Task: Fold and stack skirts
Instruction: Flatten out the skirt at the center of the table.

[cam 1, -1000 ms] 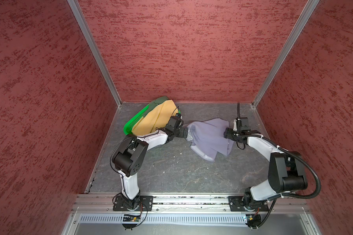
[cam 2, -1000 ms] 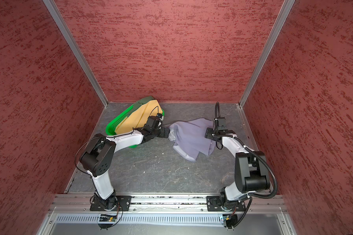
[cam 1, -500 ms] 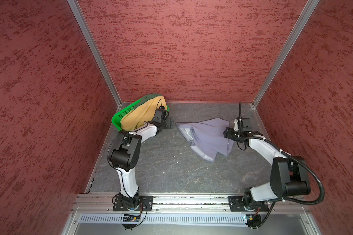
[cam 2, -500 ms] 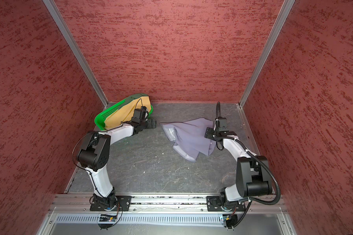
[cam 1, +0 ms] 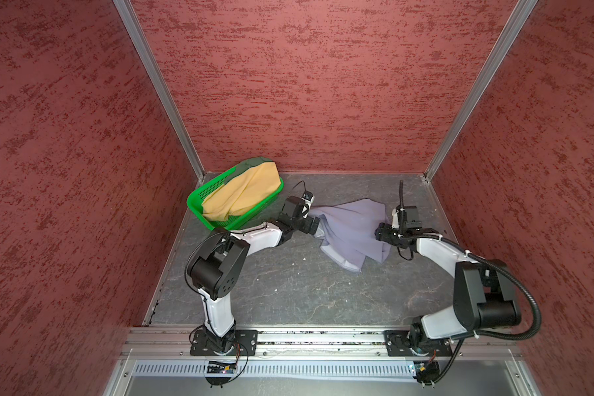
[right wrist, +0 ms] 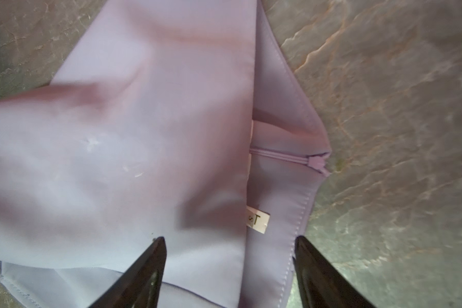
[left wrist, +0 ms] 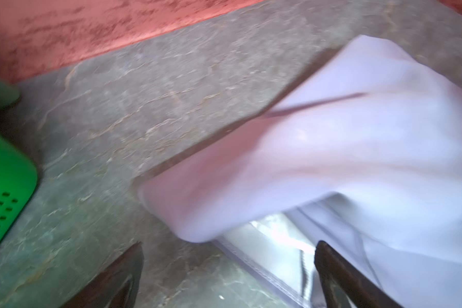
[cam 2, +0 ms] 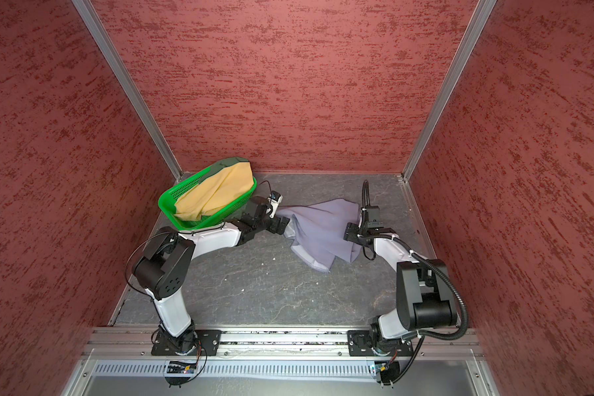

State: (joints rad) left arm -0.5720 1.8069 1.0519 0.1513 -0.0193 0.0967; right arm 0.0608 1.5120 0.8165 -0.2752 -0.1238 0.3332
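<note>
The lavender-grey skirt point(cam 1: 354, 233) point(cam 2: 323, 233) lies crumpled on the grey table, right of centre. My left gripper point(cam 1: 318, 228) point(left wrist: 228, 256) is open at the skirt's left edge, where a hem point(left wrist: 251, 264) lies between its fingers. At the skirt's right side, my right gripper point(cam 1: 379, 235) point(right wrist: 230, 245) is open, its fingers straddling the waistband point(right wrist: 283, 240) near a white label and the zip. The mustard-yellow skirt point(cam 1: 244, 195) fills the green basket point(cam 1: 194, 209), and the dark green skirt point(cam 1: 254, 162) shows at the basket's far end.
The basket point(cam 2: 165, 209) sits in the back left corner against the red wall, just behind my left forearm point(cam 1: 254, 240). Red walls close in the table point(cam 1: 288, 284) on three sides. A metal rail point(cam 1: 323, 337) with both arm bases runs along the front.
My left gripper swung left to the basket, which shifted toward the back left corner and settled flat. It then came back right to the lavender skirt's edge. The right arm barely moved.
</note>
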